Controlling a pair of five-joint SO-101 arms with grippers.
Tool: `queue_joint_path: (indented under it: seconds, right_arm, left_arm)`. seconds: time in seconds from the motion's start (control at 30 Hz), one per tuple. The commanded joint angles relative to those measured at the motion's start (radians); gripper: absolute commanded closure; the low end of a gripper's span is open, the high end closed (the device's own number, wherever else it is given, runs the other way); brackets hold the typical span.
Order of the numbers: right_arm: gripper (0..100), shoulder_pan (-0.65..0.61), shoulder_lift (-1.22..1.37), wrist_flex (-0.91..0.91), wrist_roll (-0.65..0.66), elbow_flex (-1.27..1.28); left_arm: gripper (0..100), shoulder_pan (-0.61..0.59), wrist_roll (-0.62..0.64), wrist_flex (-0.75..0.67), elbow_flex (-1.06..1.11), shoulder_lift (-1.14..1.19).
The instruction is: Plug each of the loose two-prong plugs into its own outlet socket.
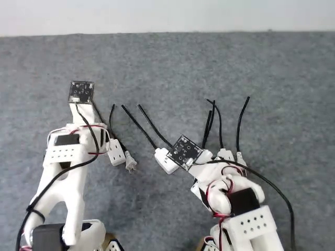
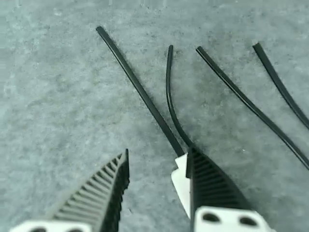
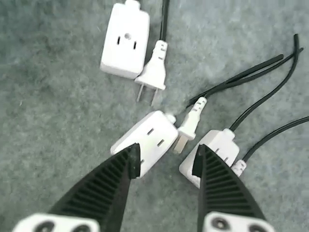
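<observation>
Beyond my open right gripper (image 3: 166, 162), a white outlet socket (image 3: 145, 140) lies on the grey carpet with its slots bare. A loose two-prong plug (image 3: 187, 126) rests beside it, prongs pointing into the gap toward a second socket (image 3: 217, 147), which my finger partly covers. Farther off, a third socket (image 3: 124, 41) has another loose plug (image 3: 153, 73) lying alongside. My left gripper (image 2: 157, 169) is open over the carpet, one finger against a white socket edge (image 2: 181, 181). From above, that socket (image 1: 116, 151) and plug (image 1: 130, 164) lie by the left arm.
Several black cords (image 2: 140, 87) fan out across the carpet away from the sockets (image 1: 166, 159). More white plugs with cords (image 1: 226, 153) lie to the right of the right arm's wrist camera (image 1: 186, 150). A pale wall runs along the far edge.
</observation>
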Motion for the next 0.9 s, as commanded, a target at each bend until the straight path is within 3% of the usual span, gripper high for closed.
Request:
queue_joint_path:
  seconds: [0.0, 0.17, 0.37, 0.63, 0.87]
  right_arm:
    - [80.6, -0.004, 0.16, 0.018, 0.025, -0.14]
    - [80.9, -0.012, 0.432, -0.094, -0.035, -0.229]
    - [80.9, -0.153, 0.673, -0.232, -0.152, -0.23]
    - [80.9, -0.248, 0.796, -0.38, -0.262, -0.23]
    - [80.8, -0.245, 0.842, -0.364, -0.219, -0.299]
  left_arm:
    - [82, -0.008, 0.017, -0.057, 0.008, -0.029]
    - [82, -0.008, 0.018, -0.101, 0.038, -0.029]
    - [82, -0.008, 0.018, -0.118, 0.045, -0.029]
    - [82, -0.008, 0.018, -0.12, 0.045, -0.029]
    - [82, -0.006, 0.018, -0.158, 0.064, -0.028]
